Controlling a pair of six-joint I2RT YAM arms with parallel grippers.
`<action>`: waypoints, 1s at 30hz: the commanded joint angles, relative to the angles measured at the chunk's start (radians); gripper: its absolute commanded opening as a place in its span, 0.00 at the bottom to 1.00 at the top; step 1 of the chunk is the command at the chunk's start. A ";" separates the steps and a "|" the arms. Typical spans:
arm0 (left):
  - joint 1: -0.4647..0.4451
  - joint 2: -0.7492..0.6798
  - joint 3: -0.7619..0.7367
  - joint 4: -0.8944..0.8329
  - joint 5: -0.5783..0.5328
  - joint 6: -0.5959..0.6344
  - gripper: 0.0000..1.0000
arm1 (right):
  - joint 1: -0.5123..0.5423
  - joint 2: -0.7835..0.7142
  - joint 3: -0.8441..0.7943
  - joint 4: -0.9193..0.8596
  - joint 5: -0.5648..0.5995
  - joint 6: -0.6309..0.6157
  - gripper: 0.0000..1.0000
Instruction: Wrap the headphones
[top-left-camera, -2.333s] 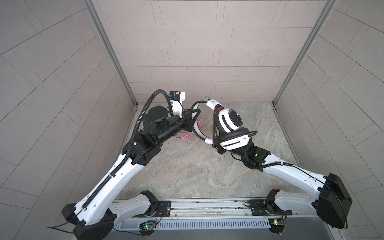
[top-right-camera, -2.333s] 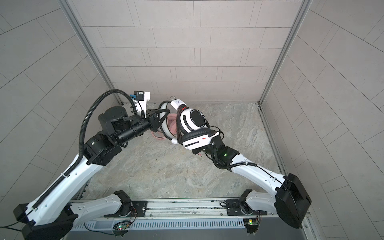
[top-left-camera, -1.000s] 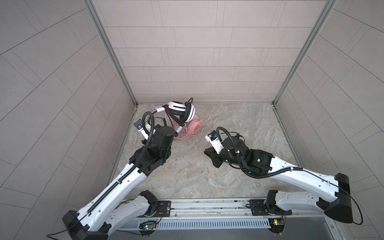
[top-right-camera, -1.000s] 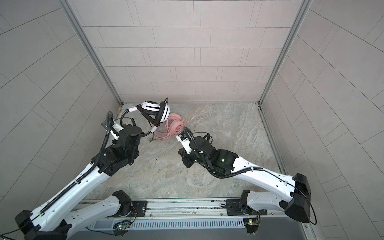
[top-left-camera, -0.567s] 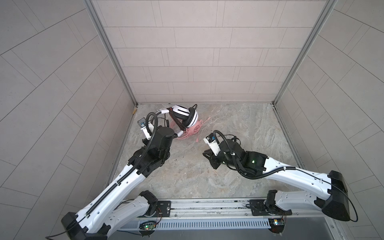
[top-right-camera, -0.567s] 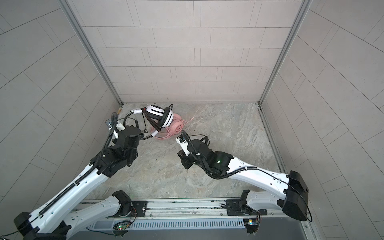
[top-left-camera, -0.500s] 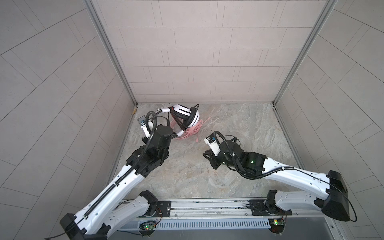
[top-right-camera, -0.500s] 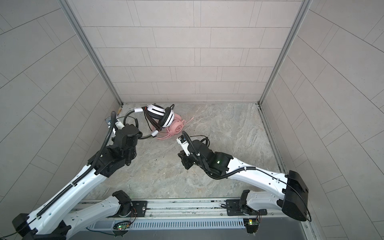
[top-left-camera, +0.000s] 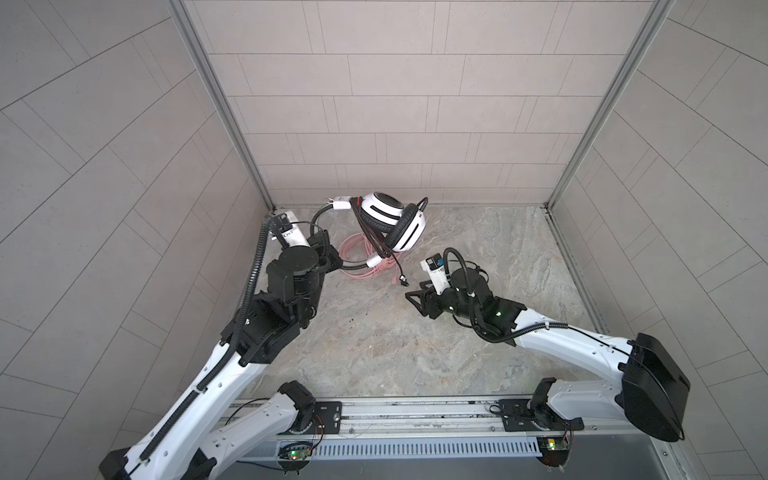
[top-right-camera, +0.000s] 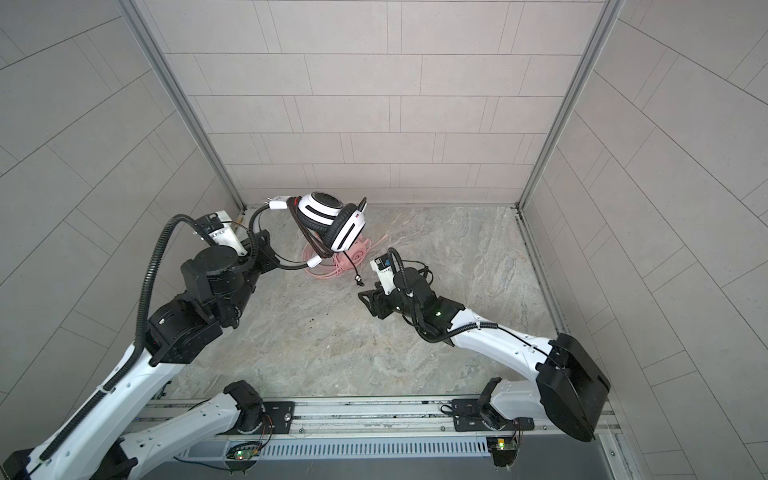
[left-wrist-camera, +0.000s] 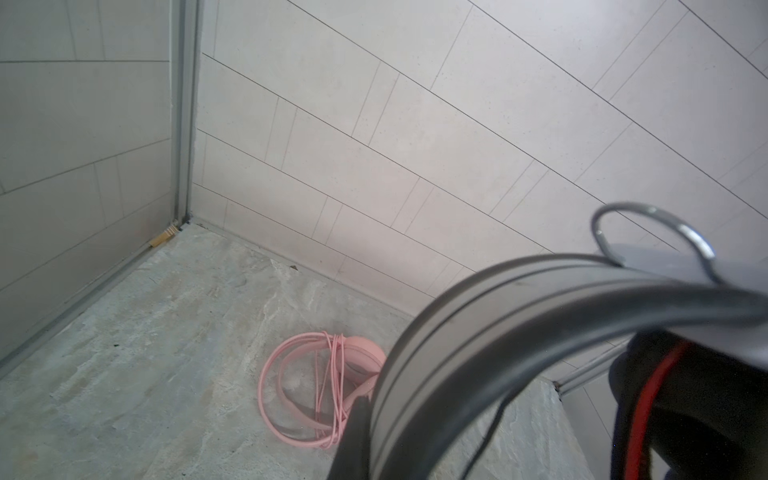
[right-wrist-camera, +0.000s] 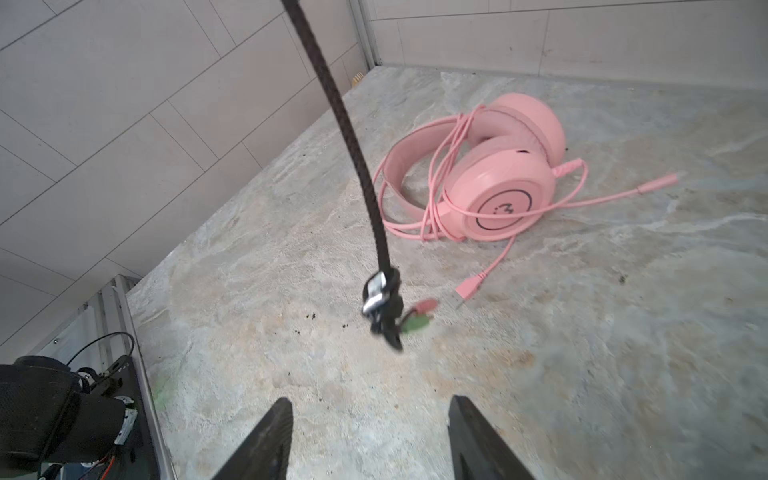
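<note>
Your left pincer (top-left-camera: 331, 261) squeezes the band of the white-and-black headphones (top-left-camera: 392, 220), up above the desk (top-left-camera: 374, 353). Your right pincer (right-wrist-camera: 370, 405) is spread apart with nothing in it. The black cable (right-wrist-camera: 357, 158) hangs just ahead of it. The pink headphones (right-wrist-camera: 498, 187) lie on the desk.

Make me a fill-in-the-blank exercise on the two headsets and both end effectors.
1. The left end effector holds the white-and-black headset by its ____.
2. The other headset, lying on the table with its cable looped around it, is coloured ____.
3. The right end effector stands ____ and holds nothing.
4. The plugs dangle on a braided cable coloured ____.

Missing words: headband; pink; open; black.
</note>
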 joint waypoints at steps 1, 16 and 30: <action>0.000 -0.008 0.068 0.065 0.074 -0.066 0.00 | -0.019 0.079 0.046 0.135 -0.063 -0.017 0.62; -0.001 -0.006 0.112 0.017 0.089 -0.046 0.00 | -0.017 0.286 0.194 0.324 -0.241 0.076 0.69; -0.001 -0.005 0.136 0.005 0.042 -0.006 0.00 | -0.008 0.354 0.148 0.384 -0.314 0.164 0.10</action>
